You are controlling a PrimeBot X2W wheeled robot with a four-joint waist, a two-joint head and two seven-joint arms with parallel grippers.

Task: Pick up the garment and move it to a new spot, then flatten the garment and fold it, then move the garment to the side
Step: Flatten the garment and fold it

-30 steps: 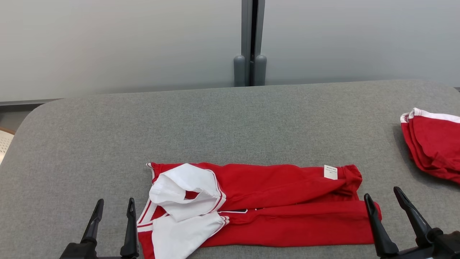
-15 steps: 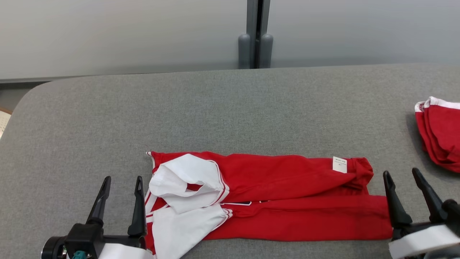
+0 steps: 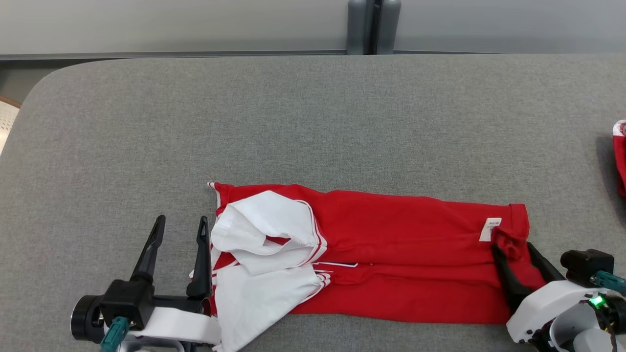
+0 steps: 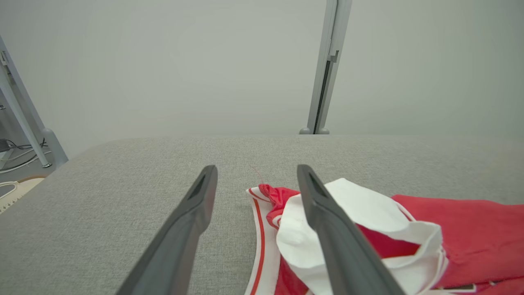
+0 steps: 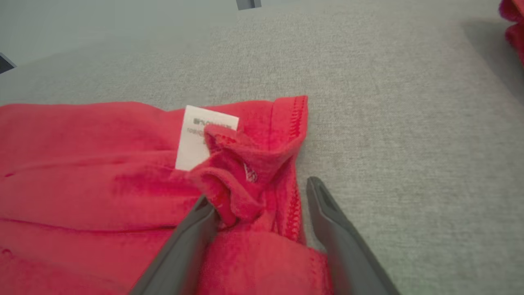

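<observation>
A red garment (image 3: 391,230) with white sleeves lies folded lengthwise on the grey table (image 3: 313,122). Its white parts are at the left end and a white label (image 3: 490,229) is near the right end. My left gripper (image 3: 181,220) stands open just left of the white sleeve, with its right finger at the cloth's edge. In the left wrist view, the left gripper (image 4: 257,168) has bare table and the garment's striped edge between its fingers. My right gripper (image 3: 512,247) is open, its fingers either side of the bunched hem. The right wrist view shows the right gripper (image 5: 258,190) astride that fold of the garment (image 5: 82,164), below the label (image 5: 196,135).
A second red garment (image 3: 620,156) lies at the table's right edge, also visible in the top right corner of the right wrist view. A grey post (image 3: 372,27) stands behind the table. The table's left corner is rounded.
The head camera has tilted down. Both grippers have moved forward. The right one has gone from right of the garment to astride its bunched hem, and the left one is now alongside the white sleeve.
</observation>
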